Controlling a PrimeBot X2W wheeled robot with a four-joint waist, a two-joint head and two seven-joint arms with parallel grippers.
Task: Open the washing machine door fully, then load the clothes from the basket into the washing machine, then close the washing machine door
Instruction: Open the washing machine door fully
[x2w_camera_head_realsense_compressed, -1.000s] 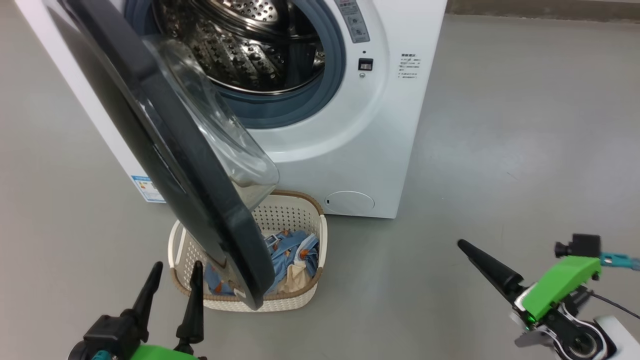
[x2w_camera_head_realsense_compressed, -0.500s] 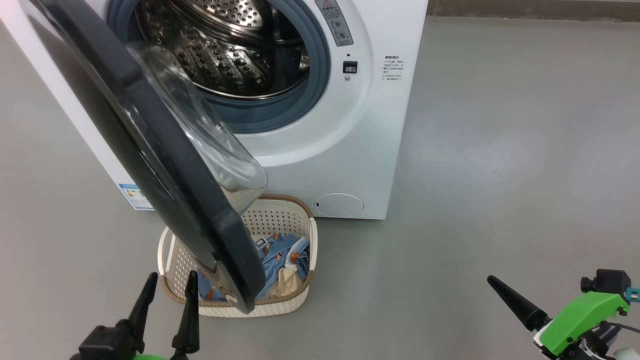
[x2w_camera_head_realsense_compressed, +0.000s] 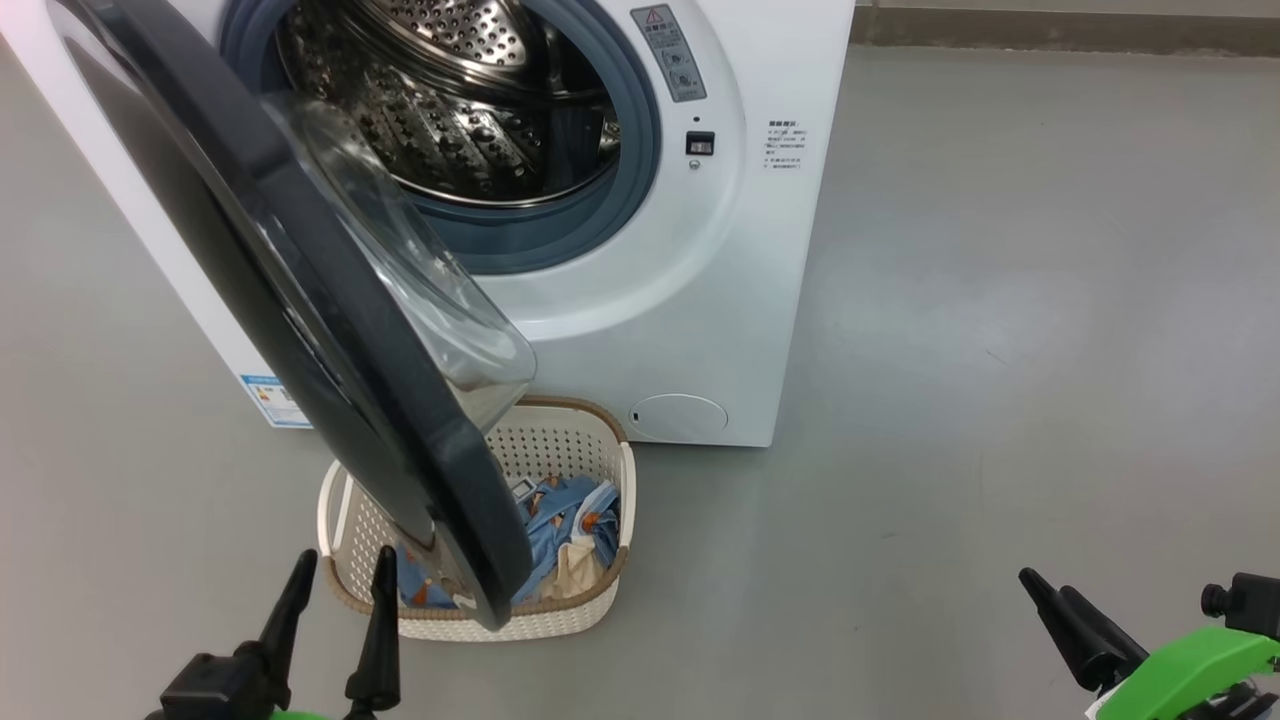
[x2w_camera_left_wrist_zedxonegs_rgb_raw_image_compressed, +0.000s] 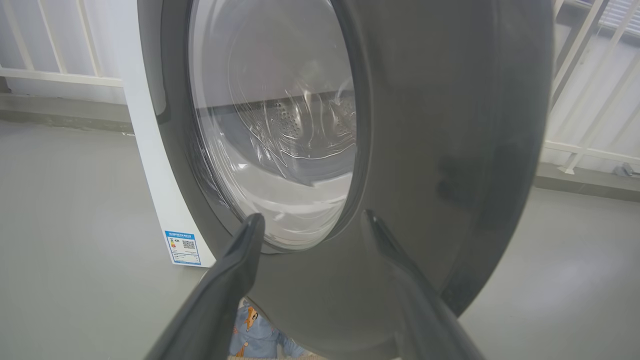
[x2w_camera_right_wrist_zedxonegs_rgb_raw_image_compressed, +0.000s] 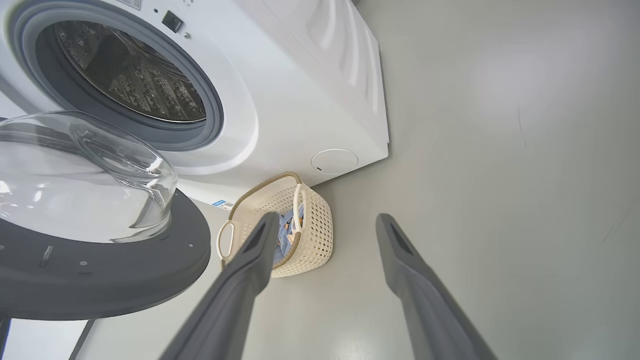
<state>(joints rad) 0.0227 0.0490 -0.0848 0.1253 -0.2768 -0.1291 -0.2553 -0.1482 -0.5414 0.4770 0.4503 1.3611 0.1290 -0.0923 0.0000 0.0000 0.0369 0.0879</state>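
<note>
The door (x2w_camera_head_realsense_compressed: 290, 300), judged half open over the basket (x2w_camera_head_realsense_compressed: 540, 622), must be pushed wider by the left gripper (x2w_camera_head_realsense_compressed: 346, 555), spread empty like the right gripper (x2w_camera_head_realsense_compressed: 1045, 582).

We've got a smooth grey floor (x2w_camera_head_realsense_compressed: 1000, 300) with soft glare patches on the right, a darker skirting strip (x2w_camera_head_realsense_compressed: 1060, 30) along its far edge, and white railing bars (x2w_camera_left_wrist_zedxonegs_rgb_raw_image_compressed: 60, 76) above a low kerb (x2w_camera_left_wrist_zedxonegs_rgb_raw_image_compressed: 60, 107).

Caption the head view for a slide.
Door half open on the washer, above the basket of clothes; left pincer and right pincer open, low in front.
</note>
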